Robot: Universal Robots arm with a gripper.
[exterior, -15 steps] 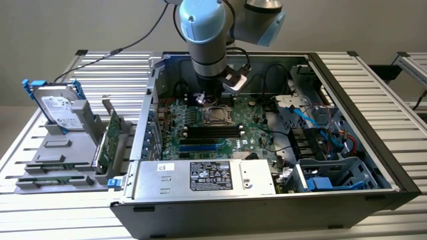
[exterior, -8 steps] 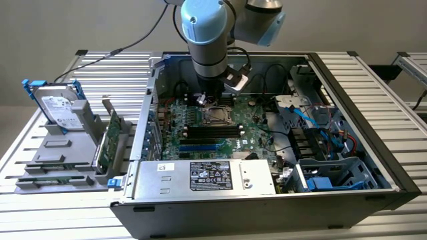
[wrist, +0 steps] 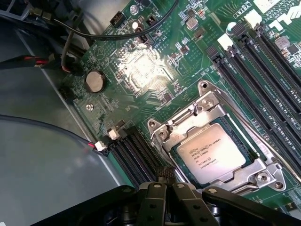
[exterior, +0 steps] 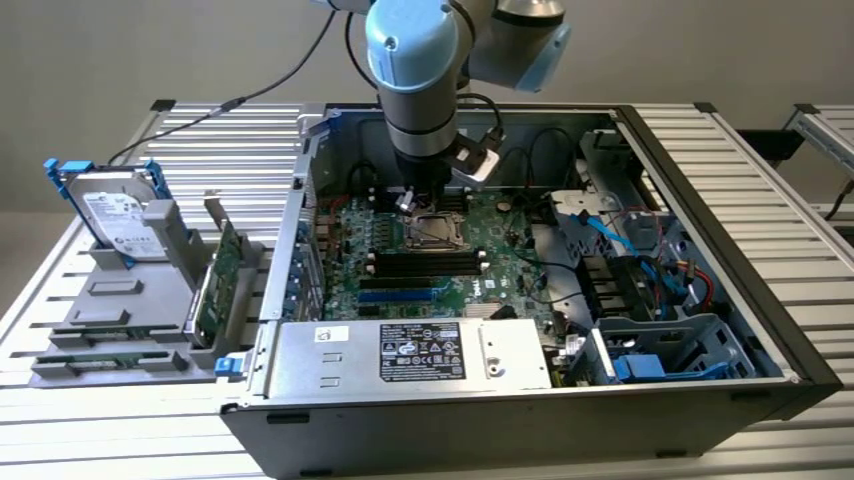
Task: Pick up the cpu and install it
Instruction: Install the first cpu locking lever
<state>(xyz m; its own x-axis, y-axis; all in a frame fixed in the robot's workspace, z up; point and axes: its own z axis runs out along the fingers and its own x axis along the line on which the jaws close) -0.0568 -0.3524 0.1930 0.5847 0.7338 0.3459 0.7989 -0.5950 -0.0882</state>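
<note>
The cpu [wrist: 214,153], a flat silver square with small print, lies seated in the metal-framed socket [wrist: 207,101] on the green motherboard [wrist: 141,70]. In the exterior view the socket [exterior: 434,232] sits mid-board inside the open computer case. My gripper [wrist: 165,174] hovers just beside the socket's edge, its black fingers pressed together with nothing between them. From outside, the gripper [exterior: 411,200] hangs from the blue-grey arm, low over the board at the socket's far corner.
Black memory slots [wrist: 254,75] run beside the socket. A coin battery [wrist: 95,81] and loose cables [wrist: 42,61] lie near the case wall. Outside the case, a hard drive [exterior: 114,210] in a blue bracket and green cards [exterior: 220,275] stand in a grey holder.
</note>
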